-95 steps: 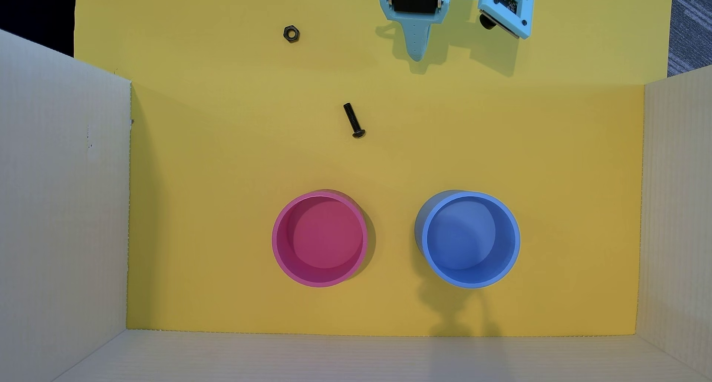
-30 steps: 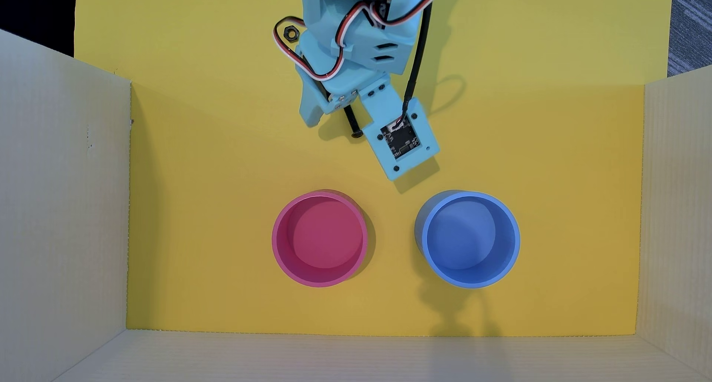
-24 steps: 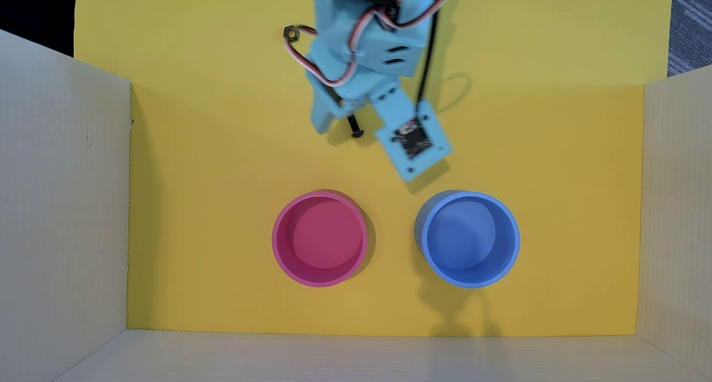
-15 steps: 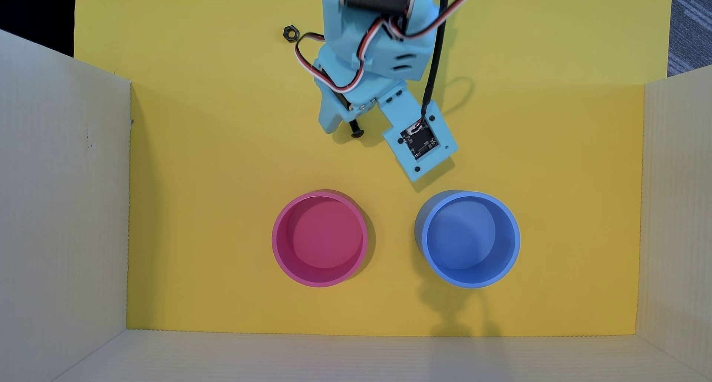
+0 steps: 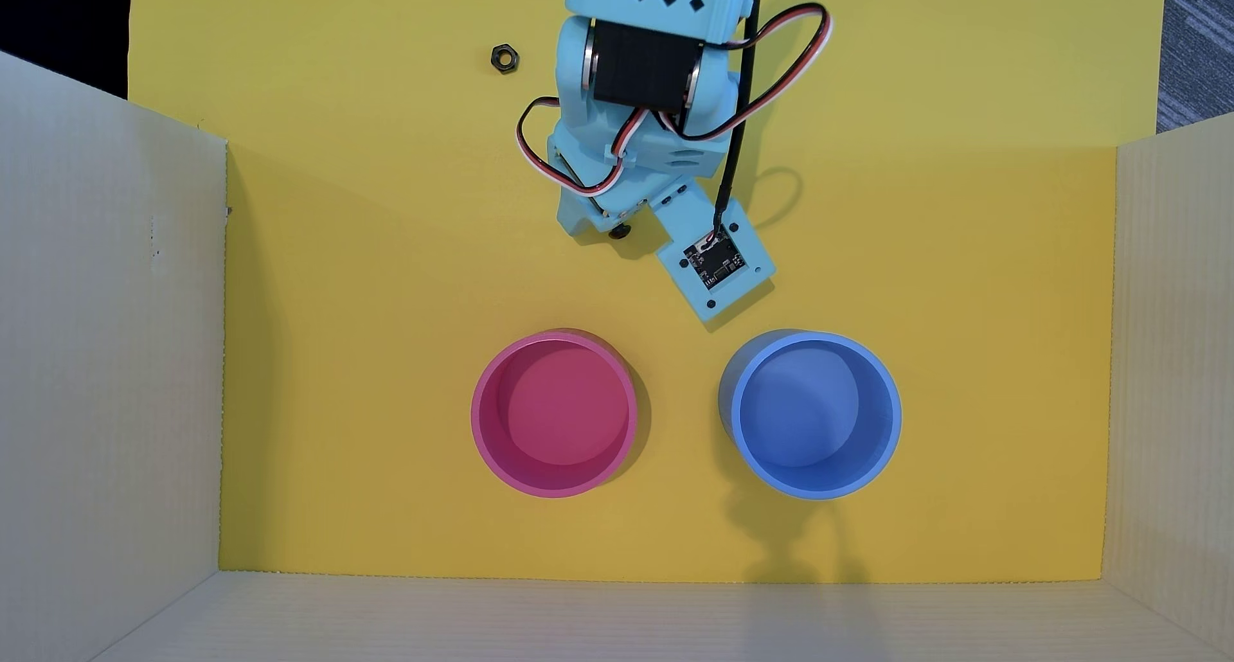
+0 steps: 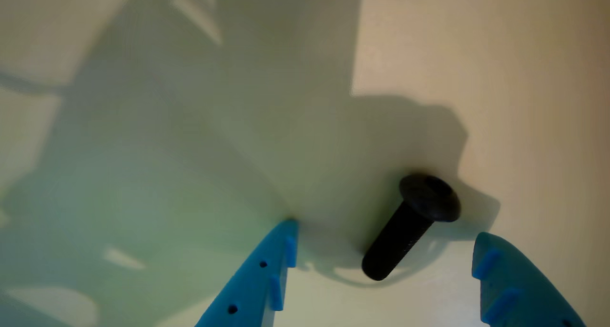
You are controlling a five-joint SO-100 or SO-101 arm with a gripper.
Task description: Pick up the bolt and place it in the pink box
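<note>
The bolt (image 6: 410,224) is a small black screw with a rounded head. In the wrist view it lies flat on the surface between my two blue fingertips, touching neither. My gripper (image 6: 386,229) is open around it and low over the yellow floor. In the overhead view the gripper (image 5: 604,227) points down under the light-blue wrist, and only a small black bit of the bolt (image 5: 620,231) shows at its edge. The pink box (image 5: 554,414) stands empty below the gripper in that view, well apart from it.
A blue round container (image 5: 811,414) stands empty to the right of the pink one. A black hexagonal nut (image 5: 505,58) lies at the upper left of the arm. Pale cardboard walls (image 5: 107,368) enclose the yellow floor on the left, right and bottom.
</note>
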